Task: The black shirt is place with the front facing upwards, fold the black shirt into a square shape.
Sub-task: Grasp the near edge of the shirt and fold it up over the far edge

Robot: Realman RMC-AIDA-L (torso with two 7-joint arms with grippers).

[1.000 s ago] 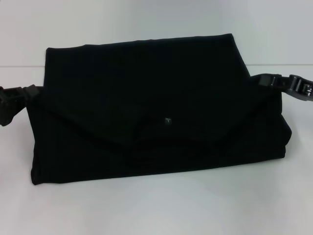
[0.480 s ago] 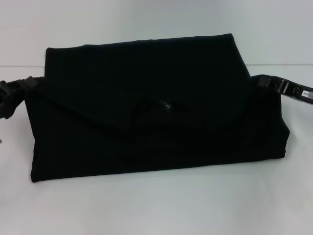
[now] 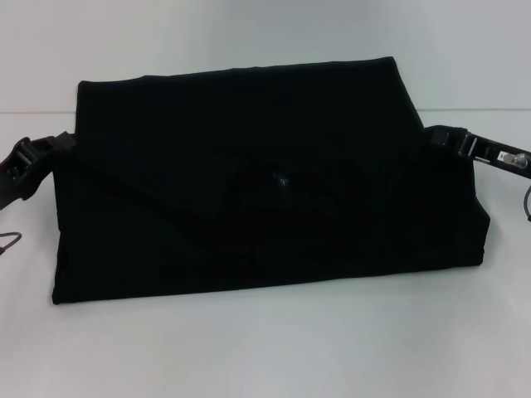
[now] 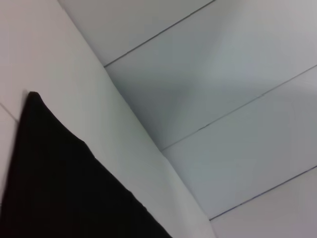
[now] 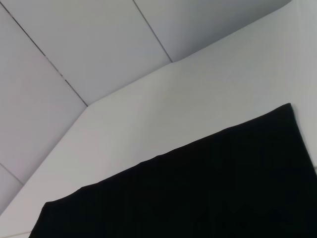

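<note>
The black shirt (image 3: 249, 108) lies as a wide folded block across the white table (image 3: 265, 348) in the head view. A raised flap with a small neck label (image 3: 283, 179) crosses its middle. My left gripper (image 3: 62, 145) meets the flap's left end and my right gripper (image 3: 436, 135) its right end; each is shut on the cloth, fingertips buried in it. The left wrist view shows one black corner of the shirt (image 4: 59, 188). The right wrist view shows a broad straight-edged part of the shirt (image 5: 198, 193).
Bare white table surrounds the shirt in front and on both sides. A thin wire loop (image 3: 8, 240) shows at the left edge and a dark cable (image 3: 528, 203) at the right edge. Panelled white walls (image 5: 99, 44) stand behind the table.
Both grippers have moved away from me and slightly inward, carrying the flap. The neck label has travelled toward the far edge and the fold line sits farther back.
</note>
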